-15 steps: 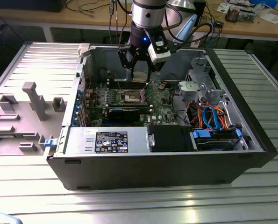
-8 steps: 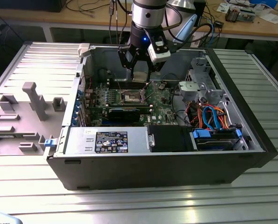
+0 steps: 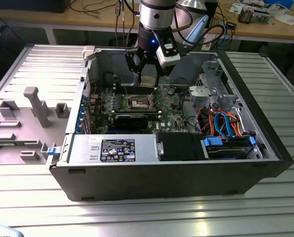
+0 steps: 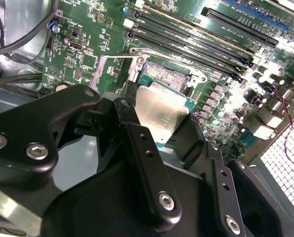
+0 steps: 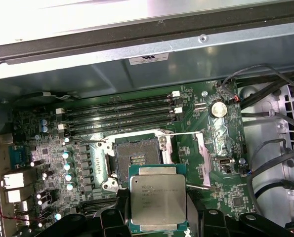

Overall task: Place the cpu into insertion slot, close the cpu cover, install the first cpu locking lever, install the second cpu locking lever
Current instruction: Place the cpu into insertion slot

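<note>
My gripper (image 3: 147, 79) hangs over the green motherboard inside the open computer case, shut on the cpu (image 5: 158, 197), a flat square chip with a dull silvery top. In both wrist views the chip sits level between the black fingers (image 4: 137, 143), just short of the insertion slot (image 5: 137, 158). The slot's dark centre (image 4: 166, 76) lies uncovered. A silvery band along one side of the slot looks like the cpu cover (image 5: 154, 134), lifted off it. A thin wire lever (image 5: 186, 133) sticks out sideways from the slot.
Long black memory slots (image 5: 122, 116) run beside the socket. The case's metal wall (image 5: 151, 69) rises behind the board. Bundled cables (image 3: 221, 123) and a drive cage (image 3: 211, 89) fill the exterior view's right. A silvery-grey power supply (image 3: 179, 145) sits at the case front.
</note>
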### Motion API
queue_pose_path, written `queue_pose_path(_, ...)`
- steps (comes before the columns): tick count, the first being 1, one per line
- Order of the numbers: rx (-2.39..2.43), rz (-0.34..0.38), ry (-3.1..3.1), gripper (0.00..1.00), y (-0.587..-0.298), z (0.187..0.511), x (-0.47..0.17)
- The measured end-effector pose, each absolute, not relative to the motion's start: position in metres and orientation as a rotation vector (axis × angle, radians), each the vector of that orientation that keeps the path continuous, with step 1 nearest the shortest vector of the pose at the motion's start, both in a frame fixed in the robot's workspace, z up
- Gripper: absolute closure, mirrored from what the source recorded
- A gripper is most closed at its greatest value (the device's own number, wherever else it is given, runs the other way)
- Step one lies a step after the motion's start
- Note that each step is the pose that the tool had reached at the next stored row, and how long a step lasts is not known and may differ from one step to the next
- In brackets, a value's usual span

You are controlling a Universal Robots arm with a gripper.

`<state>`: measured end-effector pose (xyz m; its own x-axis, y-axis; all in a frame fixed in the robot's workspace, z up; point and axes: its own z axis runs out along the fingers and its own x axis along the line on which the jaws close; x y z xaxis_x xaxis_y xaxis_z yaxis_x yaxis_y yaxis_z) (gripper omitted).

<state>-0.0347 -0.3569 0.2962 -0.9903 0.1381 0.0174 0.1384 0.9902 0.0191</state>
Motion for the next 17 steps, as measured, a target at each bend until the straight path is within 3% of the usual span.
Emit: queue_pose_path(17, -0.263, -0.032, -3.115, 0.45, -0.3569, 0.2962, -0.0347)
